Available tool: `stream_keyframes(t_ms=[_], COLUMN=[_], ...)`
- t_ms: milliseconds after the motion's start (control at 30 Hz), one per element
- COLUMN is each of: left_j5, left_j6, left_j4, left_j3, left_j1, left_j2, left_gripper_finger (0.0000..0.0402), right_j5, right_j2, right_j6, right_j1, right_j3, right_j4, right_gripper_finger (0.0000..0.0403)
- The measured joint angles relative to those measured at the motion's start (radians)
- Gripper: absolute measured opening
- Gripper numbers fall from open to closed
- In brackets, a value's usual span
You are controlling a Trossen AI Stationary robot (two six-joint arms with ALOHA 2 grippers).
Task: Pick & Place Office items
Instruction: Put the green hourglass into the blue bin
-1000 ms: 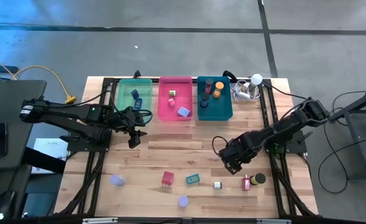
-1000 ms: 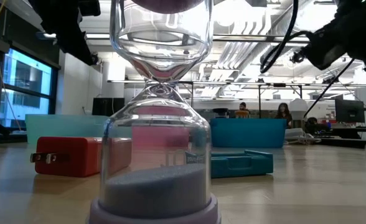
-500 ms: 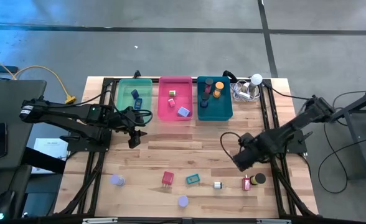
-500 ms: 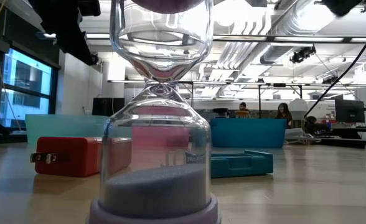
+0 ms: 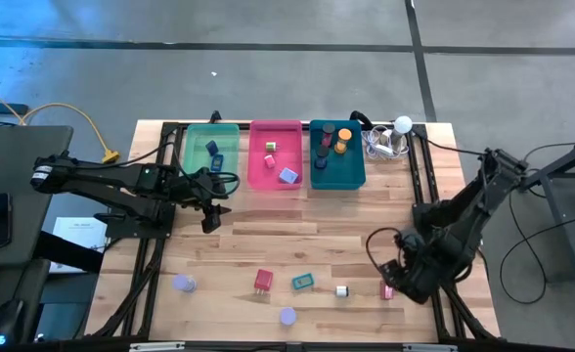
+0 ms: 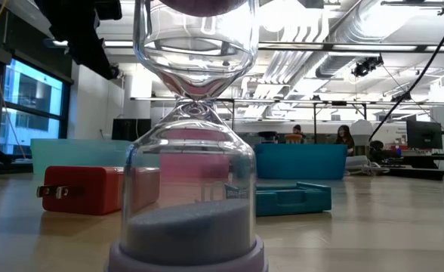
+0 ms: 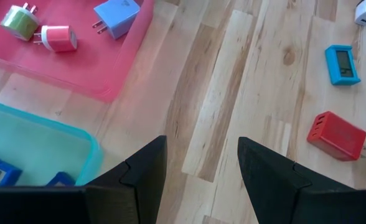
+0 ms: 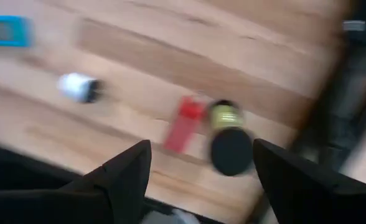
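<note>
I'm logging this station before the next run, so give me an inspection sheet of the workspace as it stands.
Surface: wooden table, bare planks between the trays and the front row of pieces.
Job's things: red block, teal block, small white piece and two lavender hourglasses loose at the front; others already lie in the green tray, pink tray and teal tray.
Clutter: white ball at the far right corner.
Grippers: left gripper open, empty, near the green tray; right gripper open above a dark round cap and a small red piece.
Cables: bundle beside the ball.
Surroundings: people at desks far behind.
</note>
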Motion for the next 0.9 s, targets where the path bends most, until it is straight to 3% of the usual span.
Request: stream_keyframes(t_ms=[100,267,467,733,900], left_j5=[0.005,0.008,0.009,0.009,0.009], left_j6=[-0.006,-0.008,-0.008,-0.008,-0.008], left_j4=[0.004,0.017,0.019,0.018,0.018], left_j3=[0.0,0.0,0.0,0.0,0.0], left_j1=[0.0,0.0,0.0,0.0,-0.005], left_j2=[0.0,0.0,0.0,0.0,0.0], left_gripper_finger=[0.0191,0.0191,0.0191,0.0191,0.0191], right_j5=[0.078,0.037,-0.05,-0.06,-0.056], right_j2=[0.008,0.009,0.009,0.01,0.012], right_j6=[-0.059,-0.06,0.057,0.238,0.27], right_j1=[0.016,0.006,0.04,0.118,0.135], right_j3=[0.0,0.0,-0.001,-0.031,-0.062], right_j4=[0.056,0.033,0.034,0.052,0.053], right_gripper_finger=[0.027,0.027,0.027,0.027,0.027])
